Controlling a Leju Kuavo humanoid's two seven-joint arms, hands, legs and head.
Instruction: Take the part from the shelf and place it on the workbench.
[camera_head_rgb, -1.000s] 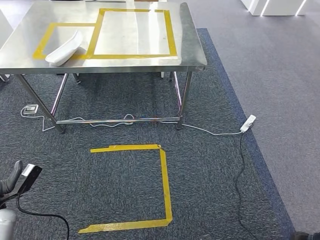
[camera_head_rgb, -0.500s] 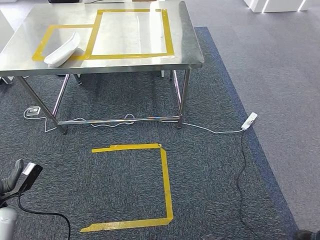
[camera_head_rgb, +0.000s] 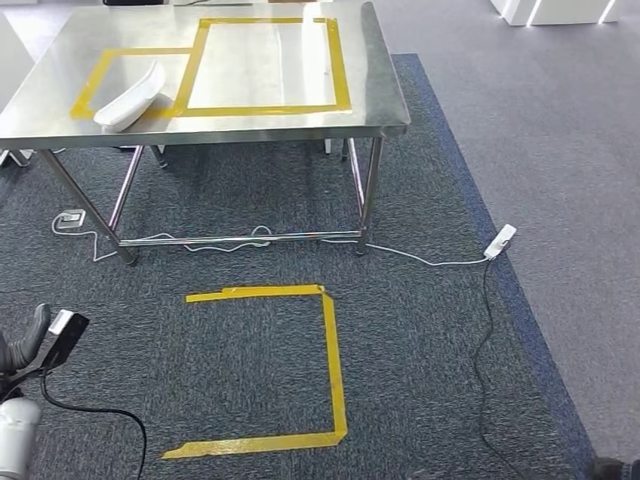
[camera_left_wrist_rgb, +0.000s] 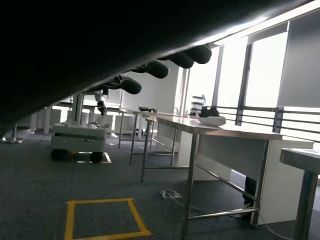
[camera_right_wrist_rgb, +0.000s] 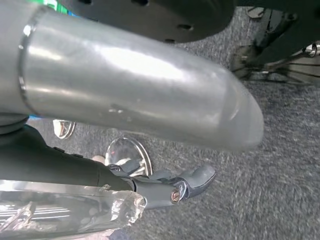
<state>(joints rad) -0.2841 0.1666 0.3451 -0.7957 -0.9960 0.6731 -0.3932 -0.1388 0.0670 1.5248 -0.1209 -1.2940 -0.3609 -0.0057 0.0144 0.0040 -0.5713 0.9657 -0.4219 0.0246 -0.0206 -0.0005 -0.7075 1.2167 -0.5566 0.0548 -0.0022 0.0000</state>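
A white, curved part (camera_head_rgb: 128, 97) lies on the steel workbench (camera_head_rgb: 377, 90), across the left yellow tape rectangle; the part (camera_left_wrist_rgb: 211, 120) also appears far off on the bench in the left wrist view. My left hand (camera_head_rgb: 26, 342) hangs low at my side over the carpet, far from the bench. Its dark fingers (camera_left_wrist_rgb: 156, 69) stretch out with nothing in them. My right hand (camera_head_rgb: 610, 468) hangs low over the carpet. One of its grey fingers (camera_right_wrist_rgb: 196, 177) lies straight above the carpet and grips nothing.
A yellow tape square (camera_head_rgb: 302, 370) marks the carpet in front of the bench. A white power strip (camera_head_rgb: 500, 241) and its cables run along the floor at the right. A wheeled robot base (camera_left_wrist_rgb: 77, 145) and more steel tables (camera_left_wrist_rgb: 302, 160) stand around.
The whole picture has shifted a little, so the camera moved. My left hand has risen slightly away from the lower left corner. The part has stayed on the bench.
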